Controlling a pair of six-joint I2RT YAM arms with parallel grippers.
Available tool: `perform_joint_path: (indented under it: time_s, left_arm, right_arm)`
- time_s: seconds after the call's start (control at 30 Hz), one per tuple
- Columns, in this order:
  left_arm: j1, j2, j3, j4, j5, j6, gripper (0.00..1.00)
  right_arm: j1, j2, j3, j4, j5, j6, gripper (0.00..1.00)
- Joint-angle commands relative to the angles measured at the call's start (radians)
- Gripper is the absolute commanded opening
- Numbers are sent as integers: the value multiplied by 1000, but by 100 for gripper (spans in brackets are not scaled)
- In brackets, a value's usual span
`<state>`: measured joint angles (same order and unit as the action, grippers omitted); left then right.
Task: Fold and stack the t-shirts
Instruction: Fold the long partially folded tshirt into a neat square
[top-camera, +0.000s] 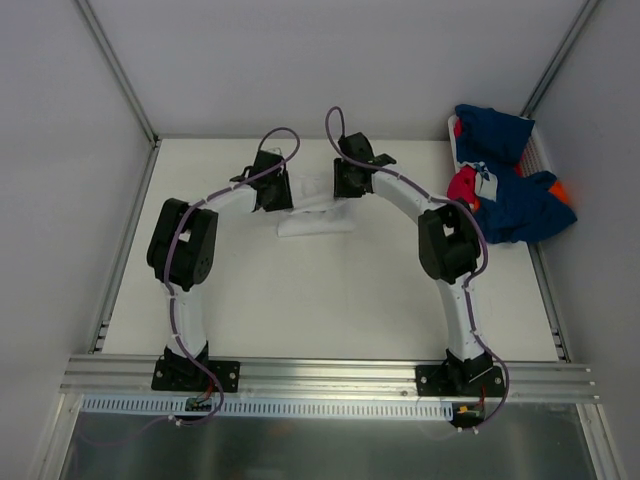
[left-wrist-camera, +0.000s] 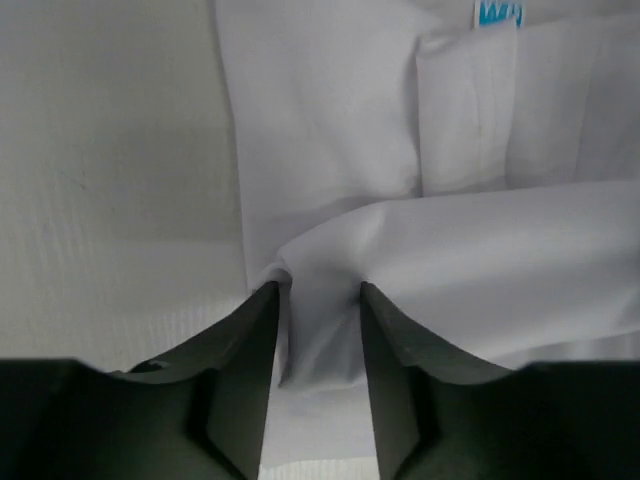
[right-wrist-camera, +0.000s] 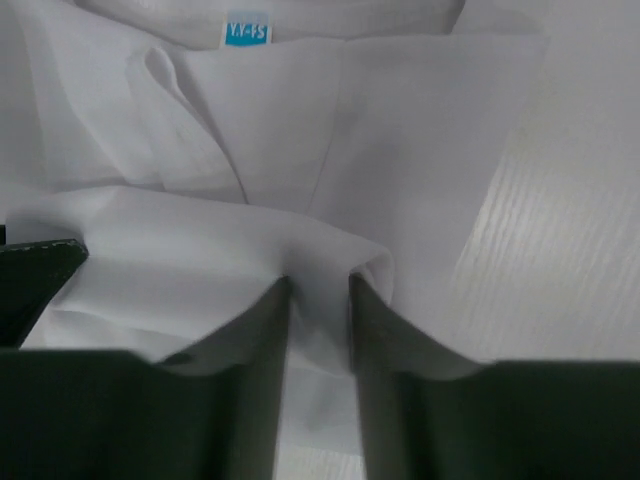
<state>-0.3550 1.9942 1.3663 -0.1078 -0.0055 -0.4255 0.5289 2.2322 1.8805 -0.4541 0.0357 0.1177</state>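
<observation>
**Item: white t-shirt** (top-camera: 318, 224). Lies at the far middle of the table (top-camera: 330, 300), partly folded into a narrow band. Its blue neck label (right-wrist-camera: 246, 32) faces up at the collar end.

**Fingers.** The left fingers (left-wrist-camera: 250, 340) are open around a raised fold at one edge. The right fingers (right-wrist-camera: 268, 330) are open around the matching fold at the other edge. Both sets are partly open, with cloth bunched between them.

**Risks, as judged.**
- Each gripper has only a small ridge of thin cloth between its fingers. If they close on it, an uneven pull by either arm could draw the fold out of one grip and let that side drop.
- If only the top layer is caught, the layers beneath would lag and the fold would skew or open.
- The two wrists stand close together over the shirt. A crossing or inward move could bring them into contact.
- Dragging the shirt rather than lifting it could wrinkle the underside against the table.

**Other stock.** Navy t-shirts (top-camera: 520, 205), a pinkish-red t-shirt (top-camera: 462, 186) and a bit of orange cloth (top-camera: 562, 190) are heaped unfolded at the far right. They lie well apart from the white one and partly over a white ribbed basket (top-camera: 541, 152).

**Surface.** The table is pale off-white and matt, with a fine ribbed texture in the wrist views. An aluminium rail (top-camera: 330, 375) runs along the near edge and carries both arm bases.

**Room.** Plain light grey walls (top-camera: 300, 60) enclose three sides, with metal struts at the corners. Lighting is even.
</observation>
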Motion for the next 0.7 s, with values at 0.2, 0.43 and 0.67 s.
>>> perform_joint_path:
  time_s: [0.2,0.43,0.67]
  left_arm:
    - [25,20,255,-10,-51,54,99]
    - [24,-78,261,-38,2,22,82]
    - [-30,-222,15,-38,111,-44,0]
  right_arm:
    - [-67,6,183,-8,90,-67,59]
    - [-72,-153,16,34,83,-89,57]
    - [-23,-371,-270,83,82,-72,1]
